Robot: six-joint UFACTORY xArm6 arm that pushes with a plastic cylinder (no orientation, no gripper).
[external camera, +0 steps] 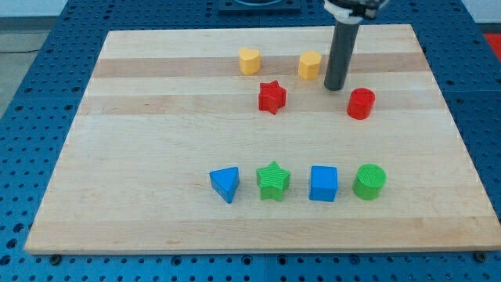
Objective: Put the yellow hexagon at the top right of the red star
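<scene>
A: Entry one, tool. My tip is on the tabletop, just to the view's right of the yellow hexagon. There is no pincer on this arm, only a rod, so nothing spreads or pinches.

B: Entry two, task items?

A: The hexagon sits just left of my tip and a little toward the view's top. The red star lies further left of my tip and slightly lower. By my reading, the hexagon already sits up and to the right of the star.

B: Entry three, bystanders?

A: Yellow block, well left of my tip, shape unclear. Red cylinder, near my tip on its lower right. Bottom row, well below my tip: blue triangle, green star, blue cube, green cylinder.

B: Entry four, hazards?

A: A leftward push from here likely drives the hexagon past the star's top, or into the yellow block. An off-centre contact may spin it aside. Swinging right risks clipping the red cylinder.
</scene>
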